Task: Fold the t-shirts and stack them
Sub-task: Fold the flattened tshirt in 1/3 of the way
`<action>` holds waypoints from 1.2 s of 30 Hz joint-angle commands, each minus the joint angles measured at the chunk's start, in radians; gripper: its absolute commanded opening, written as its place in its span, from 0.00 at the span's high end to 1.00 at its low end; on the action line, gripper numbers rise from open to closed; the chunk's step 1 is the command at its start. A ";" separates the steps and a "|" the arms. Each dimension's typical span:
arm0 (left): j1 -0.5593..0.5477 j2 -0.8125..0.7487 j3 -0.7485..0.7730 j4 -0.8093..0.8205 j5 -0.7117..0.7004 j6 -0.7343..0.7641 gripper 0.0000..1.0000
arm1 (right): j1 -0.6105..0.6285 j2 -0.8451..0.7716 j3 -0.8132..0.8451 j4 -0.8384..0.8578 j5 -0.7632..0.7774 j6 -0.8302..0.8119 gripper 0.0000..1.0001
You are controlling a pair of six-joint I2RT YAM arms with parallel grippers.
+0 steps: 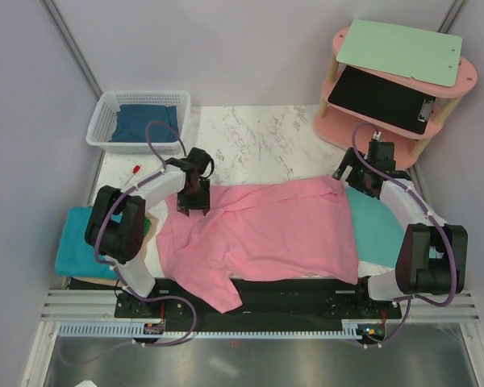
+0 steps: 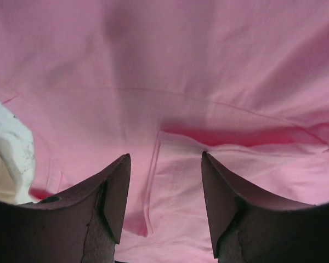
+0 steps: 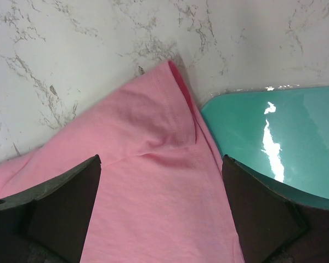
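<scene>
The pink t-shirt [image 1: 266, 230] lies spread across the middle of the marble table, one sleeve hanging over the near edge. My left gripper [image 1: 191, 201] is open just above its far left part; in the left wrist view [image 2: 164, 156] a folded hem of pink cloth [image 2: 170, 71] lies between the fingers. My right gripper [image 1: 359, 181] is open over the shirt's far right corner [image 3: 164, 93], empty in the right wrist view [image 3: 161, 159]. A teal t-shirt [image 1: 77, 246] lies folded at the left edge. The dark blue t-shirt [image 1: 145, 122] is in a white basket.
The white basket [image 1: 105, 121] stands at the back left. A pink shelf [image 1: 339, 121] with a green and a black clipboard stands at the back right. A glossy teal surface [image 3: 279, 137] lies beside the shirt's right edge. A small red item [image 1: 135, 169] lies near the basket.
</scene>
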 commanded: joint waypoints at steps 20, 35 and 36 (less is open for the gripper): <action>-0.058 -0.141 -0.006 0.029 0.057 -0.017 0.98 | -0.004 -0.014 0.022 0.015 -0.044 0.001 0.03; -0.221 -0.258 -0.063 -0.080 0.154 -0.061 0.01 | 0.016 0.056 0.032 0.017 -0.075 -0.026 0.05; -0.221 -0.277 -0.059 -0.081 0.099 -0.069 0.00 | 0.030 0.070 0.034 0.017 -0.075 -0.031 0.08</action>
